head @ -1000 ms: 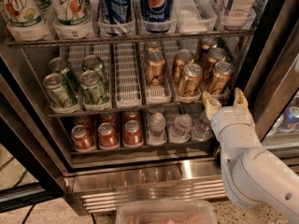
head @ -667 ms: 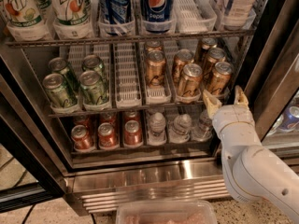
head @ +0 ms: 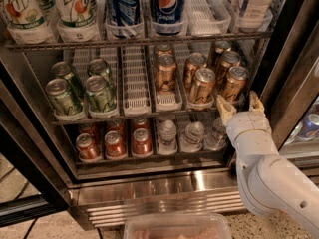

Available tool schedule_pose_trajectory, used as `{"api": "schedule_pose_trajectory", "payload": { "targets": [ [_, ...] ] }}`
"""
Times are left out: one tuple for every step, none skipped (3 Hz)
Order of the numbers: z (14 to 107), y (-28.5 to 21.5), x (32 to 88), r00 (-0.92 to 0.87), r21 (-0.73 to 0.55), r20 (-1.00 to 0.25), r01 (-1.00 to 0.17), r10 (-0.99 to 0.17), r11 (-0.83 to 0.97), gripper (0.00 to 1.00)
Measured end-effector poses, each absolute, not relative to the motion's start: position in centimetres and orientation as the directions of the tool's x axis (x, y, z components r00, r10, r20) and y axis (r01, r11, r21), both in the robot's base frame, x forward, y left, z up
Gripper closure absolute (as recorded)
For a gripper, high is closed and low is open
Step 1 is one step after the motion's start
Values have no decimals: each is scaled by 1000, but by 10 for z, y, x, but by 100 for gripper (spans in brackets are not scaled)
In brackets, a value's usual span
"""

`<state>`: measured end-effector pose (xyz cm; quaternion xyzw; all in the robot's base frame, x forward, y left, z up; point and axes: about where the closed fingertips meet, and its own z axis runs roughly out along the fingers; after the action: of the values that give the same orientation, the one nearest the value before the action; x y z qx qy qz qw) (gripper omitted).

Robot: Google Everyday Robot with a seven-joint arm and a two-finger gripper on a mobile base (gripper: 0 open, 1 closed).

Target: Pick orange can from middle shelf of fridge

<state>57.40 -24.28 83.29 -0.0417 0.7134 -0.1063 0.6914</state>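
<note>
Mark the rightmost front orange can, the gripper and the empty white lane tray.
rightmost front orange can (head: pixel 233 86): camera view, on its copper body.
gripper (head: pixel 239 103): camera view, midway between its open fingertips, just below that can.
empty white lane tray (head: pixel 135 81): camera view, on its slotted floor.

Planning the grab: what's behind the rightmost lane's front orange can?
Two more orange cans; farther back is hidden. The gripper, jaws open, sits below the front can.

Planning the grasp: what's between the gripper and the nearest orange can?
Camera view: nothing but the front edge of the middle shelf; the gripper sits below the front-right orange can.
</note>
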Motion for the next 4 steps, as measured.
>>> {"api": "schedule_pose_trajectory", "payload": {
  "targets": [
    [837,-240,583,-21,-223,-975,71,-222,972,42],
    [843,-240,606,3,-256,-967,73,-257,964,43],
    [843,-242,611,5,-254,-967,83,-256,964,43],
    [840,-251,629,1,-241,-970,113,-243,964,42]
  ]
}}
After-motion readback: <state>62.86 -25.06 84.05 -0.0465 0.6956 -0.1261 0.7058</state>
